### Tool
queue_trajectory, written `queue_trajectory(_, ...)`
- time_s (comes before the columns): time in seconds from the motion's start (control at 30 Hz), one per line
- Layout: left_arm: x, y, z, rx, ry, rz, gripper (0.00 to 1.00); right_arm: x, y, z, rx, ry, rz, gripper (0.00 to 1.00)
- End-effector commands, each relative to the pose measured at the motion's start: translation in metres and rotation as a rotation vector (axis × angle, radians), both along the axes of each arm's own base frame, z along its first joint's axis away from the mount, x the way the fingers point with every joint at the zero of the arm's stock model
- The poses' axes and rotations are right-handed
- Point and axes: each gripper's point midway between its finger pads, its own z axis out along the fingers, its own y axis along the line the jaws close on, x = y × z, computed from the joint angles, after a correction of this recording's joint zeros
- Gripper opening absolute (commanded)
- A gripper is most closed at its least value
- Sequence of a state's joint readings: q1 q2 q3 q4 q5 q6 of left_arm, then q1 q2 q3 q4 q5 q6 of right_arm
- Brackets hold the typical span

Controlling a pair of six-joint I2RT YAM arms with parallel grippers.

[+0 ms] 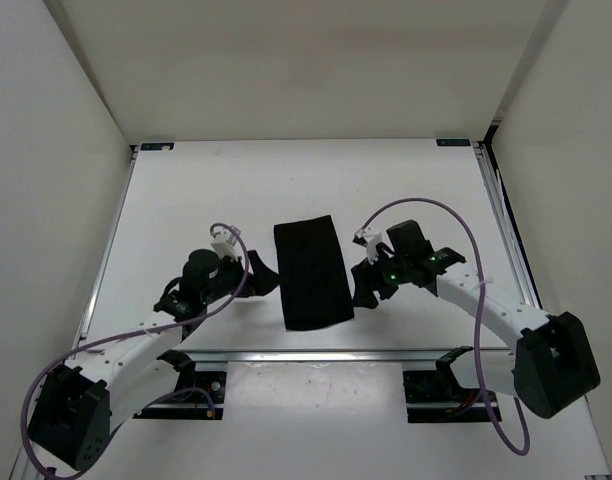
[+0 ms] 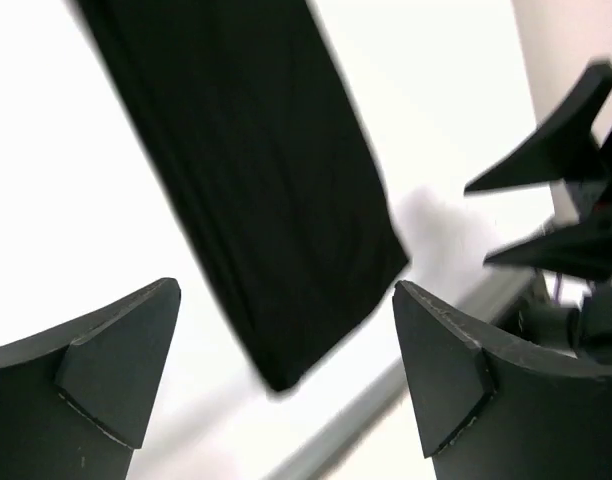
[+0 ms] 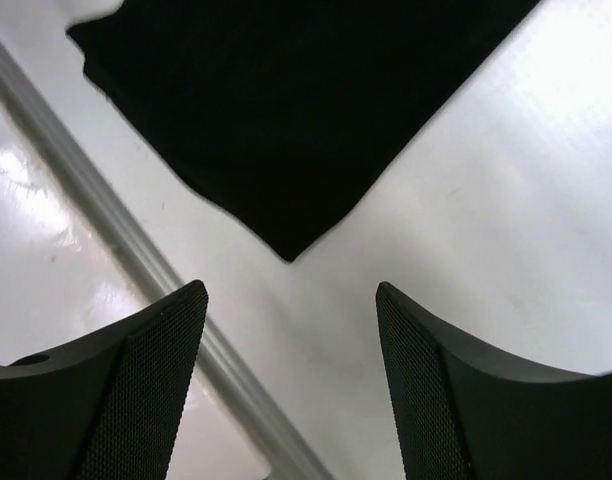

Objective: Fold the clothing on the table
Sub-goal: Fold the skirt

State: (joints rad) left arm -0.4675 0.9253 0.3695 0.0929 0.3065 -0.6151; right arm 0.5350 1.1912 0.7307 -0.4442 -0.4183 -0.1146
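While both arms flank it, the clothing (image 1: 312, 272) lies flat near the middle of the white desk (image 1: 186, 190). It is a plain black strip, longer than it is wide and slightly tilted. Its near end sits close to the metal rail (image 1: 316, 353) along the desk's front edge.

The left arm (image 1: 136, 350) reaches in from the lower left, and the left jaws sit just beside the strip's left long edge. The right arm (image 1: 486, 300) mirrors it, with the right jaws just beside the right long edge.

In the left wrist view, the jaws stand wide apart and hold nothing, and the black cloth (image 2: 256, 190) stretches away ahead of them. In the right wrist view, the jaws are also parted and empty. A near corner of the cloth (image 3: 296, 110) points toward the gap between them, with bare desk in between.

The garment's edges look straight and its surface smooth, so it appears to be already folded into a narrow band. This looks like a pause between folds, with neither arm gripping.

If another fold is wanted, it would probably be end to end. That calls for each arm to lower onto a near corner, pinch every layer together, and carry the near end over to the far end — keeping the two corners level so the band does not skew.
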Motion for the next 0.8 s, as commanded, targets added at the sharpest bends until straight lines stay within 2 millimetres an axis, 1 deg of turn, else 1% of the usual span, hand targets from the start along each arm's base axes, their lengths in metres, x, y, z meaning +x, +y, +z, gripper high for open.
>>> queue_trajectory(0.0, -0.036, -0.005, -0.032, -0.035, 0.159, -0.041, 0.98, -0.027, 0.0, -0.012, 0.014, 0.189, 0.023, 0.73)
queue_trajectory(0.03, -0.046, -0.01, -0.041, -0.033, 0.167, -0.06, 0.99, -0.032, -0.001, -0.013, 0.012, 0.219, 0.032, 0.73)
queue_trajectory(0.07, -0.057, -0.014, -0.052, -0.035, 0.213, -0.076, 0.99, -0.036, 0.0, -0.018, 0.015, 0.265, 0.034, 0.72)
queue_trajectory(0.1, -0.059, -0.014, -0.056, -0.033, 0.218, -0.069, 0.98, -0.041, 0.0, -0.024, 0.016, 0.3, 0.042, 0.71)
queue_trajectory(0.17, -0.067, -0.013, -0.069, -0.021, 0.256, -0.064, 0.99, -0.043, 0.001, -0.027, 0.038, 0.333, 0.037, 0.72)
queue_trajectory(0.3, -0.069, -0.001, -0.081, -0.007, 0.292, -0.028, 0.99, -0.045, 0.005, -0.031, 0.05, 0.355, 0.028, 0.74)
queue_trajectory(0.33, -0.069, 0.002, -0.084, 0.014, 0.299, -0.021, 0.99, -0.042, 0.005, -0.033, 0.058, 0.351, 0.025, 0.74)
queue_trajectory(0.4, -0.064, 0.007, -0.087, 0.033, 0.306, 0.013, 0.98, -0.044, 0.005, -0.037, 0.054, 0.369, 0.026, 0.74)
queue_trajectory(0.5, -0.064, -0.002, -0.085, 0.041, 0.315, 0.01, 0.99, -0.042, 0.004, -0.042, 0.048, 0.4, 0.016, 0.74)
queue_trajectory(0.53, -0.065, -0.002, -0.09, 0.058, 0.338, 0.014, 0.98, -0.041, 0.006, -0.04, 0.06, 0.417, 0.014, 0.74)
queue_trajectory(0.57, -0.066, -0.007, -0.092, 0.081, 0.352, 0.0, 0.98, -0.04, 0.005, -0.043, 0.058, 0.425, 0.008, 0.74)
queue_trajectory(0.6, -0.068, -0.007, -0.096, 0.098, 0.372, -0.002, 0.98, -0.037, 0.005, -0.042, 0.059, 0.425, 0.001, 0.74)
queue_trajectory(0.63, -0.069, -0.011, -0.098, 0.124, 0.385, -0.013, 0.98, -0.034, 0.007, -0.039, 0.07, 0.412, 0.012, 0.74)
queue_trajectory(0.67, -0.068, -0.016, -0.098, 0.144, 0.39, -0.027, 0.99, -0.037, 0.005, -0.043, 0.055, 0.423, 0.012, 0.74)
queue_trajectory(0.7, -0.067, -0.02, -0.096, 0.15, 0.384, -0.036, 0.98, -0.034, 0.006, -0.042, 0.058, 0.411, 0.016, 0.73)
queue_trajectory(0.73, -0.069, -0.019, -0.102, 0.164, 0.406, -0.039, 0.98, -0.03, 0.007, -0.041, 0.06, 0.402, 0.013, 0.74)
queue_trajectory(0.77, -0.067, -0.023, -0.101, 0.166, 0.406, -0.044, 0.97, -0.029, 0.007, -0.041, 0.06, 0.404, 0.009, 0.74)
